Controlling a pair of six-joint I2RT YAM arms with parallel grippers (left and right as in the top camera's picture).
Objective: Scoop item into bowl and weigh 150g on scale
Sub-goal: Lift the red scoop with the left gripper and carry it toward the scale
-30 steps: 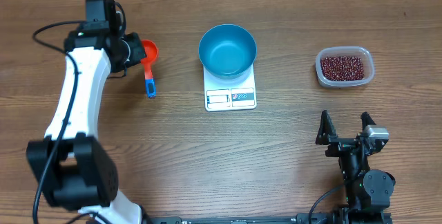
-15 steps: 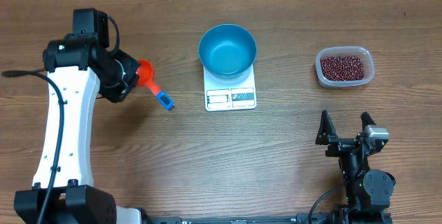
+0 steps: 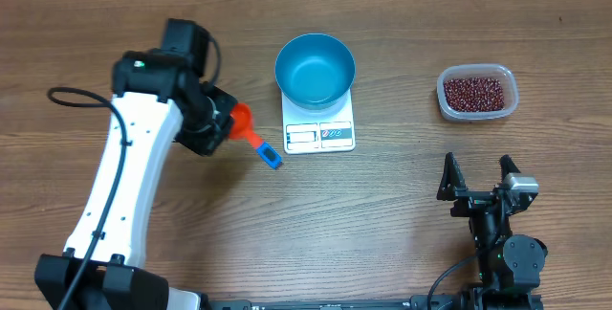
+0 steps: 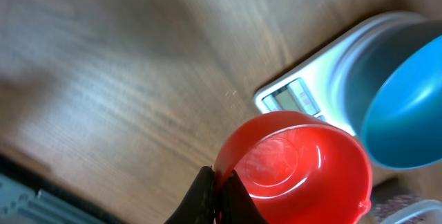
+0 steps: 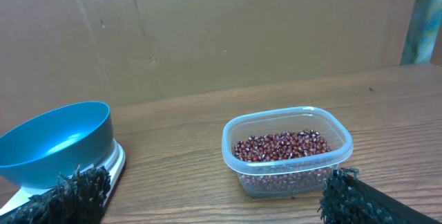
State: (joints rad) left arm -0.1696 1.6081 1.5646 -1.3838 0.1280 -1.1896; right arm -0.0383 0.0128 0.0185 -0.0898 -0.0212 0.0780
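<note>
On the wooden worktop, your left hand is clamped on the empty orange-red plastic scoop; your right hand gapes empty. The small red-brown beans lie in the clear tub, near the far right corner: dip there next.

In the left wrist view the scoop is cut by the lower edge, the bowl by the right edge; the scale display is too blurred to read.
</note>
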